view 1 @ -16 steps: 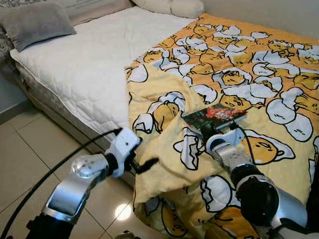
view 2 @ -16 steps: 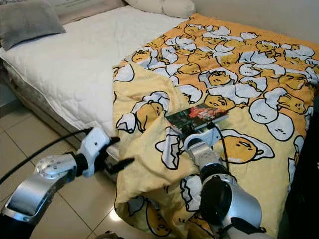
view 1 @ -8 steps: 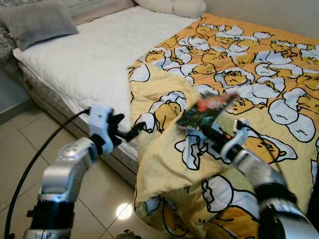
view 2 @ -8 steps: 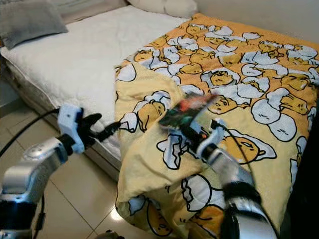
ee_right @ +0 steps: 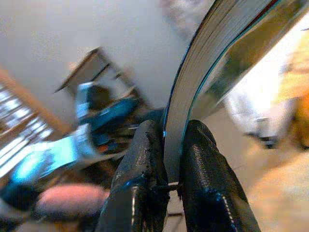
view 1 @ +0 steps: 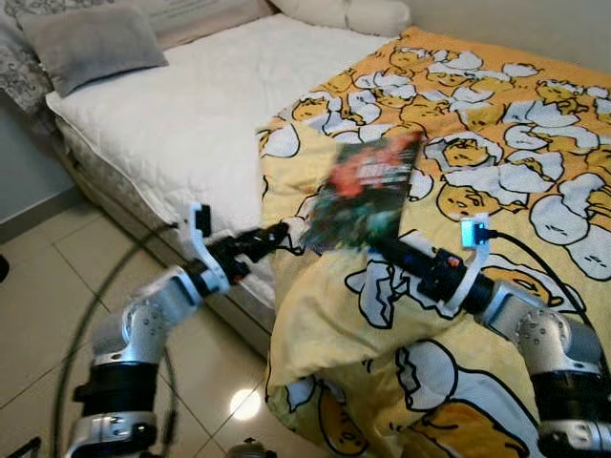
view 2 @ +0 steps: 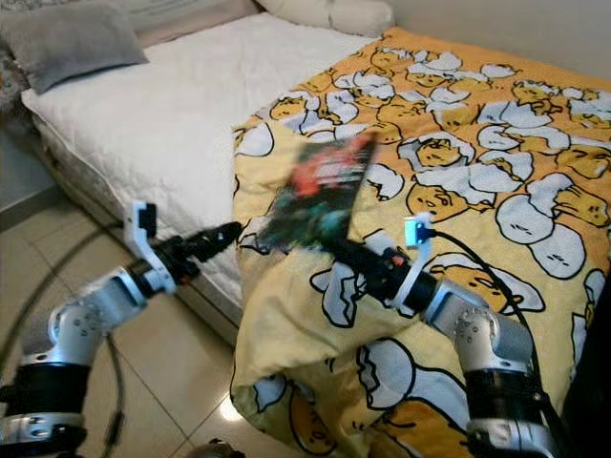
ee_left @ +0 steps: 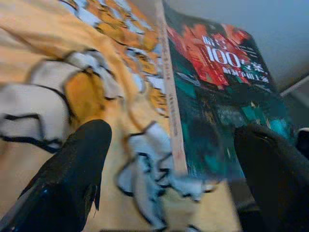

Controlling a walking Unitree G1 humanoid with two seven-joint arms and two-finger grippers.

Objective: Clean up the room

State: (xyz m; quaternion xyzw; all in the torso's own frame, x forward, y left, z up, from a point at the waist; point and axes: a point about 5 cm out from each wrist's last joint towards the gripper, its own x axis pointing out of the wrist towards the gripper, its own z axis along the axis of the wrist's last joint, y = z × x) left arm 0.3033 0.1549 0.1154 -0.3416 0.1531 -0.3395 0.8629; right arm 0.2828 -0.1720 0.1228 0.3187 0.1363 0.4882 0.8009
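A book (view 1: 361, 191) with a dark green and red cover is lifted off the yellow egg-print blanket (view 1: 496, 143) and stands tilted in the air. My right gripper (view 1: 382, 250) is shut on its lower edge; the right wrist view shows both fingers (ee_right: 145, 169) clamped on the page block (ee_right: 203, 72). My left gripper (view 1: 270, 236) is open and reaches toward the book from the left, just short of it. In the left wrist view the book (ee_left: 217, 96) lies between its two spread fingers (ee_left: 72, 164).
The bed's white mattress (view 1: 191, 105) runs along the left, with a grey pillow (view 1: 91, 43) at its head. The blanket hangs over the bed's near edge down to the tiled floor (view 1: 38, 305). A black cable (view 1: 105, 315) loops beside my left arm.
My right gripper has raised the book off the blanket and carried it up and left. My left arm has swung up toward it. The camera has shifted slightly.
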